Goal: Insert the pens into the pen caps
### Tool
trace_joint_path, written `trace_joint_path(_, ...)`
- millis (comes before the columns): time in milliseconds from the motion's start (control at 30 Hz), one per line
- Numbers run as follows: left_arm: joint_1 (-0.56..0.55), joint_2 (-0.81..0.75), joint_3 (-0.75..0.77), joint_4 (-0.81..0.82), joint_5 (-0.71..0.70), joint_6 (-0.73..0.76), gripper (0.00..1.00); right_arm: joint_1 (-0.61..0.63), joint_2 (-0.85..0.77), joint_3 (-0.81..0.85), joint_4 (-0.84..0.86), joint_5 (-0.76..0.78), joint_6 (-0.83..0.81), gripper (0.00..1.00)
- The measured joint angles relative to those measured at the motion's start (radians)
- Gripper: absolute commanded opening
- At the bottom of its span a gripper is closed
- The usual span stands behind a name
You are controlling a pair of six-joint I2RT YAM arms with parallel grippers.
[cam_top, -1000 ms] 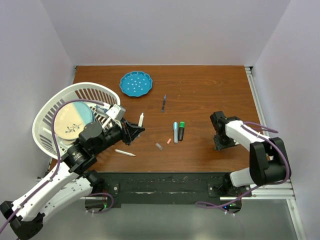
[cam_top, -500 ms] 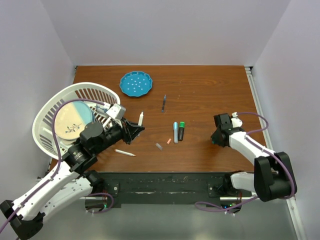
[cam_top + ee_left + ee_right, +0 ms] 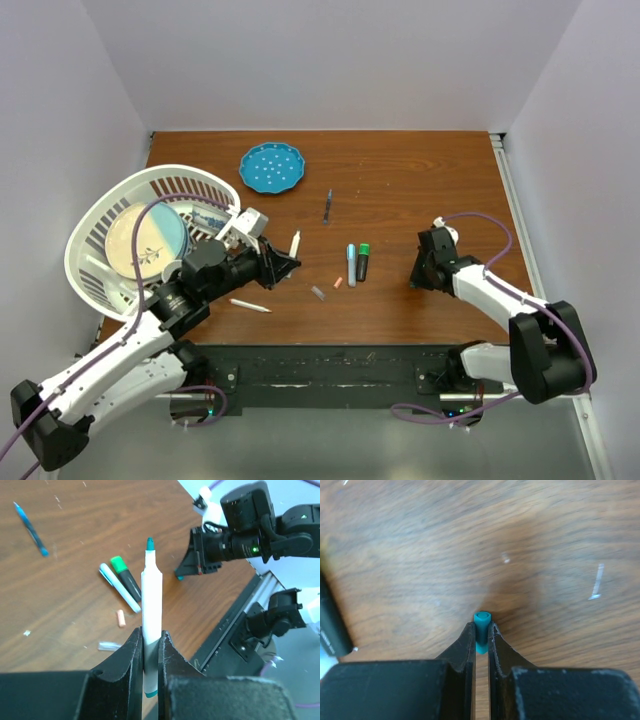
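Observation:
My left gripper (image 3: 285, 264) is shut on a white pen (image 3: 295, 243) with a teal tip, which sticks out past the jaws in the left wrist view (image 3: 151, 592). My right gripper (image 3: 419, 274) is shut on a small teal pen cap (image 3: 482, 624), held close over the table with its open end facing away from the jaws. The two grippers are apart and face each other across the middle. Between them lie a light blue capped pen (image 3: 351, 265), a green-capped dark pen (image 3: 363, 261), a pink cap (image 3: 338, 282) and a grey cap (image 3: 318, 293).
A white pen (image 3: 250, 306) lies near the front edge, and a thin blue pen (image 3: 328, 205) lies farther back. A blue dotted plate (image 3: 272, 167) sits at the back. A white basket (image 3: 100, 225) holding a plate stands at the left.
My left gripper has moved right with the white pen. My right arm has swung round and its gripper has shifted a little left with the teal cap.

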Motion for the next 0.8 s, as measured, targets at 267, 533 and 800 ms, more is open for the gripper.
trace_joint_path(267,0.0,0.093,-0.082,0.134,0.091,-0.095,0.0,0.093,-0.022,0.004,-0.007,-0.062,0.005,0.02)
trace_joint_path(533,-0.006,0.252,-0.192,0.381,0.202,-0.239,0.0,0.134,-0.196,0.005,0.029,-0.156,0.061,0.02)
trace_joint_path(800,-0.024,0.419,-0.204,0.631,0.305,-0.342,0.0,0.167,-0.352,0.007,0.132,-0.229,0.139,0.03)
